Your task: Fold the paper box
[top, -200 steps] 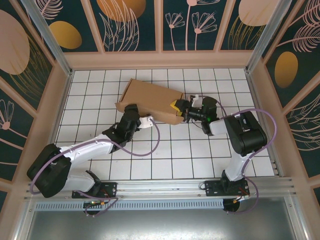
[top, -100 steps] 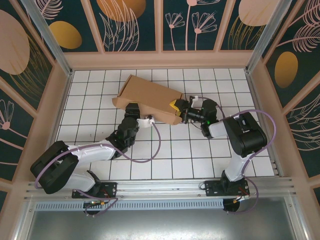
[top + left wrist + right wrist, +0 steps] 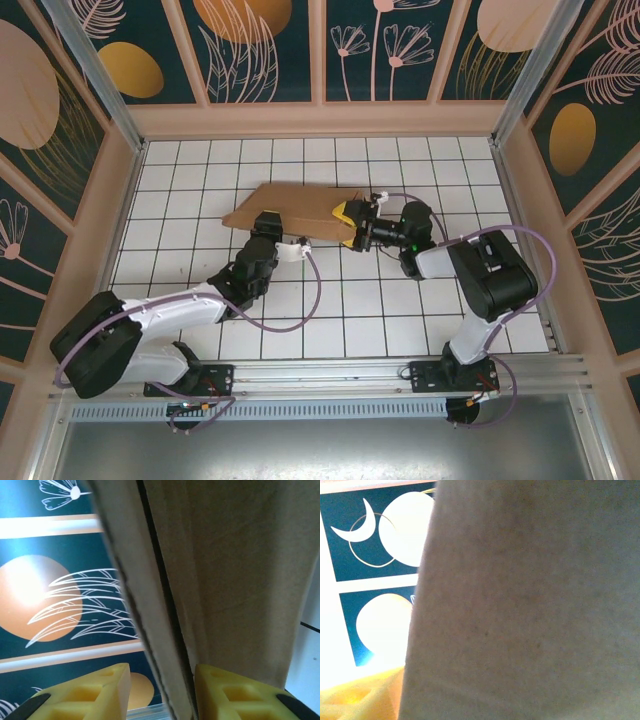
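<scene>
Left gripper (image 3: 161, 690) part open, straddling the paper box (image 3: 290, 208) edge — right gripper (image 3: 349, 222) at its right end, grip unclear, interior hidden.

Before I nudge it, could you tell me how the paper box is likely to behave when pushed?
The paper box is probably light and fairly stiff: the left wrist view shows thin cardboard edge-on. It likely hinges at its creases, since two layers there stand apart. Propped up between the left gripper and right gripper, it may well tip over.
</scene>
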{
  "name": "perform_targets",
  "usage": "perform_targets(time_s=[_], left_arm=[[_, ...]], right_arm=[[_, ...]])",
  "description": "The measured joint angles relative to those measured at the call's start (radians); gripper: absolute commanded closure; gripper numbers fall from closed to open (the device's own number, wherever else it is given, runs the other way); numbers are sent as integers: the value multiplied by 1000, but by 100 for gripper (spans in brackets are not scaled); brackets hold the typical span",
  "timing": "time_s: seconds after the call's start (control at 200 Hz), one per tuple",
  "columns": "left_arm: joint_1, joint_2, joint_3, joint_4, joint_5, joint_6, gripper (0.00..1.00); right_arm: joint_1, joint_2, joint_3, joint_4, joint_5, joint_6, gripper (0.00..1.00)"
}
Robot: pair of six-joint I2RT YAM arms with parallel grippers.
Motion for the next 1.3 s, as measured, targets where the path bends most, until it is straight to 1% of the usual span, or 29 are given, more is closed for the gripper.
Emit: perform_targets(time_s=[0.09,0.13,0.215,0.265,0.38,0.445,0.581,0.706,0.876,0.981,1.111,1.196,1.301], left_arm=[[-3,-31,20,-83,2,-31,65],[-3,-44,25,-116,5,-51,66],[-3,-66,29,-170,15,-83,66],[-3,-72,29,-195,21,-99,66],[-8,-73,27,-217,27,-129,66],[-9,-76,23,-218,31,-142,66],[-10,-86,21,-235,39,-166,67],[-10,-88,39,-308,53,-206,67],[-10,-88,137,-456,82,-289,66],[-10,-86,197,-536,108,-340,66],[-10,-48,251,-602,145,-395,64],[-10,-6,268,-638,180,-436,58],[-10,50,271,-678,224,-475,55]], right_arm=[[0,-9,-10,-9,0,-11,24],[0,-9,-14,-10,0,-17,26],[0,-11,-27,-10,4,-20,34],[0,-11,-38,-10,11,-21,36],[0,-11,-60,6,23,-4,37],[0,-11,-69,20,26,6,33],[-2,-24,-88,22,28,6,20],[-21,-84,-126,-15,33,-20,7],[-63,-179,-159,-88,46,-76,6],[-82,-204,-177,-117,57,-87,9],[-85,-202,-197,-120,76,-76,18],[-85,-186,-198,-101,83,-56,29],[-86,-154,-201,-70,95,-38,35]])
